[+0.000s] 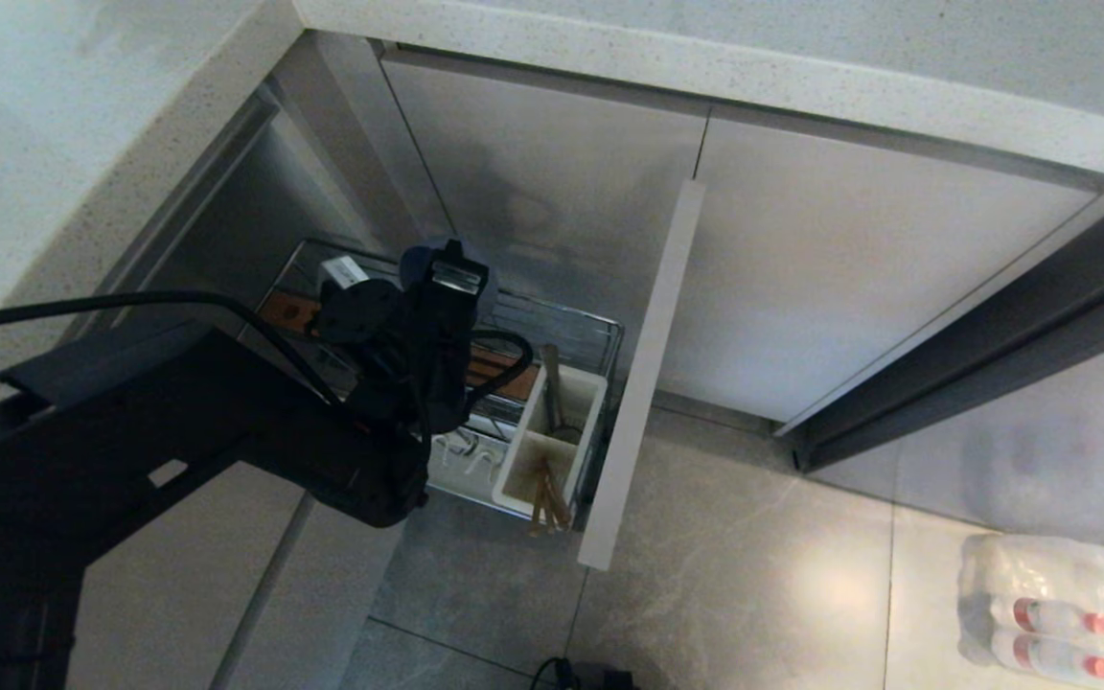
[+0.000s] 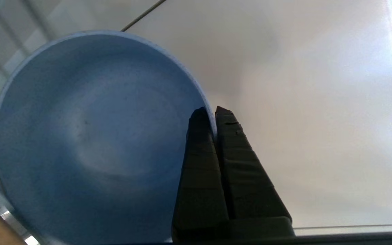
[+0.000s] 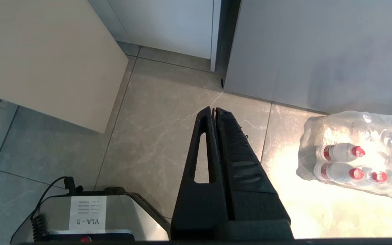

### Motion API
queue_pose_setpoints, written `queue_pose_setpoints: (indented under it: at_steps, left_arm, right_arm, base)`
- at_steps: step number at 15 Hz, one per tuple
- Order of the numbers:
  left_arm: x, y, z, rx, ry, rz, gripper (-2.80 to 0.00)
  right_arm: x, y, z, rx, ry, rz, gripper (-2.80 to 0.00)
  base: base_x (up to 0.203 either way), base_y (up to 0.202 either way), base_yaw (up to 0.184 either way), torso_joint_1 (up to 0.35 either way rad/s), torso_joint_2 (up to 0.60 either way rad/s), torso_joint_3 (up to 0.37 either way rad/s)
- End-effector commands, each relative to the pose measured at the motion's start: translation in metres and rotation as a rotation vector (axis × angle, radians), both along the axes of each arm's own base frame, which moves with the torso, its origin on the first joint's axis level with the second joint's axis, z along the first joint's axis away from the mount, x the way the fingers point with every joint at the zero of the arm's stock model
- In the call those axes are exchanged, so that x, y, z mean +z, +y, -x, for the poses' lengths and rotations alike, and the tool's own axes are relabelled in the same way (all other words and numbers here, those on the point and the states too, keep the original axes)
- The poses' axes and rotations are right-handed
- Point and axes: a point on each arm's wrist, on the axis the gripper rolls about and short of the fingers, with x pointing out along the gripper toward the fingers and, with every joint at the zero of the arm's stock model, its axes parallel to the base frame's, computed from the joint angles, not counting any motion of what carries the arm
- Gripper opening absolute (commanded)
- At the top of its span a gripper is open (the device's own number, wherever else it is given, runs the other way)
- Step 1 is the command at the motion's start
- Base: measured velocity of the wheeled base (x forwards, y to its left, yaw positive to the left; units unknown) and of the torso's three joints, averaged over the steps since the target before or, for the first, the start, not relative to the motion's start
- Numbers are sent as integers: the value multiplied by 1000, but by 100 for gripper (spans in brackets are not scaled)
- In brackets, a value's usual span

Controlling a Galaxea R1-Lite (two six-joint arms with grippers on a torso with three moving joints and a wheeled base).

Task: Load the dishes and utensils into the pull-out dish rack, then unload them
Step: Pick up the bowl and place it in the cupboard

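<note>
The left gripper [image 2: 213,112] is clenched on the rim of the blue-grey bowl [image 2: 94,136] — one finger inside the rim, the other outside, as the left wrist view shows. In the head view the left arm reaches in over the pulled-out rack [image 1: 552,326], and its wrist hides most of the bowl; only a sliver of blue shows behind it, above the wire basket. The rack stands open below the counter [image 1: 705,57], its beige front panel [image 1: 643,383] edge-on toward the camera. The brown wooden strip [image 1: 504,374] runs across the basket, partly behind the arm. In the white caddy [image 1: 557,441] the chopsticks [image 1: 547,503] stand in the nearer compartment and the fork [image 1: 554,388] in the farther one. The plate cannot be made out. The right gripper [image 3: 214,110] hangs pressed together and empty over the tiled floor [image 3: 155,129], near a wrapped pack of bottles [image 3: 356,163].
</note>
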Motion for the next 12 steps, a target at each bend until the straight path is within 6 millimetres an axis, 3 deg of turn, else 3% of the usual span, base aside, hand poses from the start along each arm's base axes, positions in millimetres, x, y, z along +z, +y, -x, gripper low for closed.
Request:
queue_pose_setpoints:
  at_steps: [1,12]
  left_arm:
    - [-2,0,1,0,3,5,-280]
    - [-9,-1,8,-3,39,-15,-280]
  right_arm:
    - [0,0,0,0,1,0,-280]
    - [0,0,0,0,1,0,-280]
  base:
    - [0,0,0,0,0,0]
    - [0,0,0,0,0,0]
